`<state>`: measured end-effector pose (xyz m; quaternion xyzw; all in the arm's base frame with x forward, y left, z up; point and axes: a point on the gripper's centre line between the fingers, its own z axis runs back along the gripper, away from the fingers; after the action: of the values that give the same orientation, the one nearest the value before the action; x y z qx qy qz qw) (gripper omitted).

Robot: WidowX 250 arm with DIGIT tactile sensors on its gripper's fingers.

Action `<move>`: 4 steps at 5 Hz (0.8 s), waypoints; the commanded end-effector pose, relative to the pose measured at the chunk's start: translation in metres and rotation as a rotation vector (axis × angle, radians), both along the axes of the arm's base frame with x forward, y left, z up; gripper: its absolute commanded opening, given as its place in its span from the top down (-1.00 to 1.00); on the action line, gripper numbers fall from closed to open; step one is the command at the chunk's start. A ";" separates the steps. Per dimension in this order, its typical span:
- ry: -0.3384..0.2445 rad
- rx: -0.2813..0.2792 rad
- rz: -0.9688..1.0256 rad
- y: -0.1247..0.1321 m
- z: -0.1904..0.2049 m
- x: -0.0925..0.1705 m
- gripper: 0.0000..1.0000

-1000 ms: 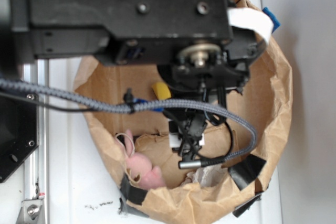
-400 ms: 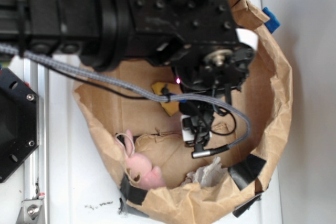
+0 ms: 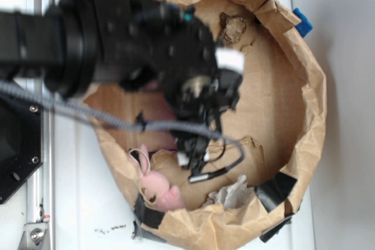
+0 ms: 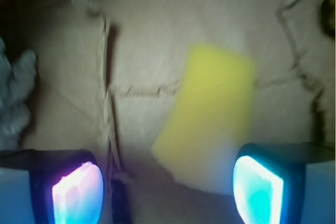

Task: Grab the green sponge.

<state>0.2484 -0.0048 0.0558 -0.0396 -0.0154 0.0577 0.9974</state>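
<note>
In the wrist view the green sponge (image 4: 215, 114), a yellow foam wedge with one slanted end, lies flat on the brown paper floor of the bag. My gripper (image 4: 168, 192) is open above it. The sponge sits ahead of the gap between the two glowing pads (image 4: 76, 195), nearer the right one. In the exterior view the black arm covers the sponge, and the gripper (image 3: 196, 156) hangs low inside the bag near its left middle.
The brown paper bag (image 3: 304, 103) walls in the whole work area. A pink plush bunny (image 3: 159, 190) lies at its lower left, a crumpled white paper wad (image 3: 230, 194) at the bottom. A brown scrap (image 3: 233, 27) lies at the top. Black tape (image 3: 275, 190) patches the rim.
The arm has swung left and turned, lowering the gripper inside the bag. The sponge, visible earlier in the exterior view, is now covered by the arm.
</note>
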 end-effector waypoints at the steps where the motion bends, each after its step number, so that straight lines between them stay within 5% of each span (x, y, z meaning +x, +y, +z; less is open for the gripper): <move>1: -0.065 0.088 0.016 -0.009 -0.011 -0.004 -0.01; 2: -0.045 0.087 0.031 -0.009 -0.012 -0.005 1.00; 4: -0.027 0.078 0.043 -0.017 -0.006 -0.013 1.00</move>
<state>0.2330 -0.0152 0.0426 0.0030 -0.0137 0.0851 0.9963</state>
